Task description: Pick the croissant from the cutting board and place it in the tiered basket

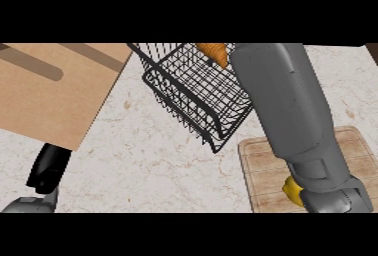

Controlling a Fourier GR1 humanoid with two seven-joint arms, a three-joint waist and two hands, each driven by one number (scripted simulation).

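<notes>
The croissant (212, 52) was seen at the tiered basket's (193, 95) top; the left hand (49, 167) was held straight-fingered; the right hand was hidden.

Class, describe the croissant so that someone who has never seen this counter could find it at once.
Start at the black wire basket at the top middle of the counter. At its upper edge, right beside the grey forearm, shows the croissant. It is the only orange thing among black wires.

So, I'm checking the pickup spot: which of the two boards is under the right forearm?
The pale slatted cutting board at lower right; the darker brown board lies upper left.
</notes>
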